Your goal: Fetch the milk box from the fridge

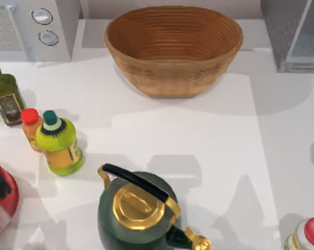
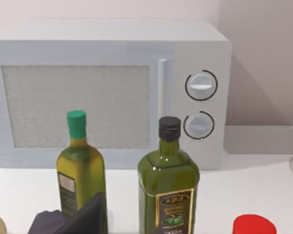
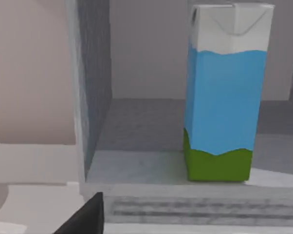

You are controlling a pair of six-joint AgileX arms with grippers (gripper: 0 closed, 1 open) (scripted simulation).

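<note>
While the right gripper's dark fingertip (image 3: 85, 217) pokes into the right wrist view, its spread cannot be told, nor the left gripper's, of which a dark finger (image 2: 85, 217) shows beside two oil bottles. Ahead of the right gripper the milk box (image 3: 224, 92) stands upright inside the open fridge (image 3: 95, 87), on its floor, apart from the near wall. A risk, judged from here: the carton is tall, so a high or off-centre grasp could tip it, or a finger could catch the raised sill. From above, the fridge (image 1: 274, 31) sits at the table's far right corner, past the basket (image 1: 173, 49); the carton's place comes from the wrist view.
</note>
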